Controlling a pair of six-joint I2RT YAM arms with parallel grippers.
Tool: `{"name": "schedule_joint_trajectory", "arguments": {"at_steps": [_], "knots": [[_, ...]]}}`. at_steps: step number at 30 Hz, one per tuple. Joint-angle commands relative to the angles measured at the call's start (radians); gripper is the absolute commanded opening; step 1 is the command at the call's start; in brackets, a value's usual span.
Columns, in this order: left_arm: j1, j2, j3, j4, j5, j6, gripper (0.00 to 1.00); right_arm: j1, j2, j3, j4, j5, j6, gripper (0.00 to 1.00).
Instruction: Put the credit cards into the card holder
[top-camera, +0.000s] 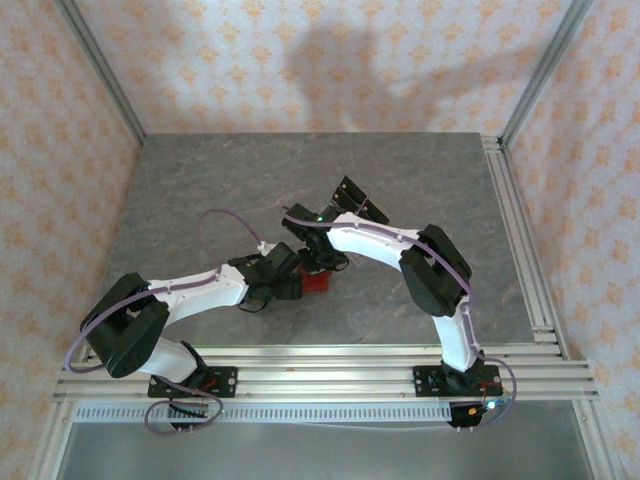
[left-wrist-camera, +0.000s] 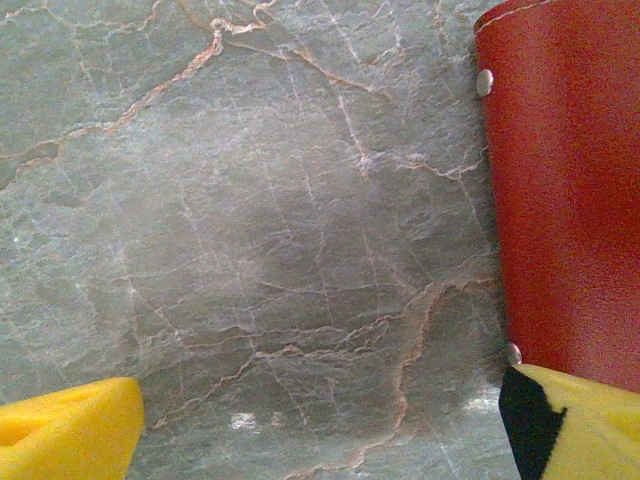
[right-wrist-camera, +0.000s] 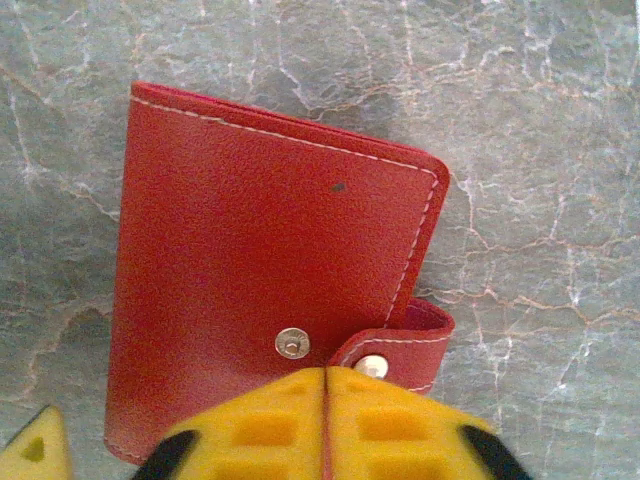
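Card holder (right-wrist-camera: 260, 270) lies closed mid-table (left-wrist-camera: 250, 200), nearer the near edge. Right gripper (right-wrist-camera: 325, 420) pads together at its snap side. Left gripper (left-wrist-camera: 320, 440) wide apart, one finger (left-wrist-camera: 575, 420) touching its corner.

Grey veined stone tabletop (top-camera: 200, 190) edged by aluminium rails (top-camera: 320, 365), enclosed by peach floral-patterned walls (top-camera: 330, 60).

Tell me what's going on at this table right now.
Two robot arms are working on the red card holder, which lies folded on the grey table with its snap tab undone. The right pincer is closed on the holder's near edge beside that tab, a sliver of red showing between its pads. The left pincer is open and low over the table, one finger at the holder's edge, gripping nothing.
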Motion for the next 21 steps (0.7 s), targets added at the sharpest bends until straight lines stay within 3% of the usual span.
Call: {"name": "schedule_joint_trajectory", "arguments": {"at_steps": [1,13,21], "knots": [[0.009,0.013,0.008,0.011,-0.025,0.008,0.93,0.0,-0.051,-0.015,-0.021,0.038,0.008,0.2],[0.009,0.022,0.004,0.02,-0.023,0.014,0.93,-0.002,-0.018,-0.01,-0.028,0.049,0.004,0.2],[0.008,0.025,0.004,0.024,-0.021,0.014,0.93,-0.007,-0.012,-0.012,-0.034,0.051,-0.004,0.06]]}}
